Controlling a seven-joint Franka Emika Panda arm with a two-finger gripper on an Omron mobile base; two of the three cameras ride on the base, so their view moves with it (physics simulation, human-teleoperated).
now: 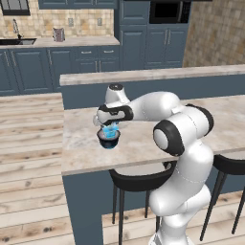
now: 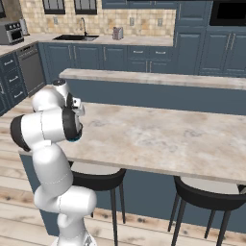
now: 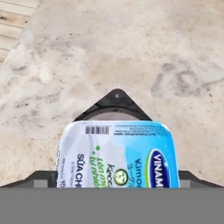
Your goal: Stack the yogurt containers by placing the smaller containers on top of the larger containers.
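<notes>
A squat dark tub (image 1: 108,139) stands on the island counter (image 1: 143,146) near its left end. On top of the tub rests a white-and-blue cup (image 1: 111,129). In the hand view the cup's printed side (image 3: 118,155) fills the lower middle, and the tub's dark rim (image 3: 116,99) peeks out behind it. My gripper (image 1: 109,125) hangs straight down over the stack. It is closed on the cup, with its dark fingertips (image 3: 37,177) against the cup's sides. In the right base view my arm hides the stack, apart from a sliver of the tub's teal base (image 2: 73,140).
The counter's left edge (image 1: 63,143) lies close beside the tub. A raised ledge (image 1: 158,74) runs along the back of the island. Black stools (image 1: 139,182) (image 2: 211,194) stand under the front edge. The marble stretches bare to the right (image 2: 163,139).
</notes>
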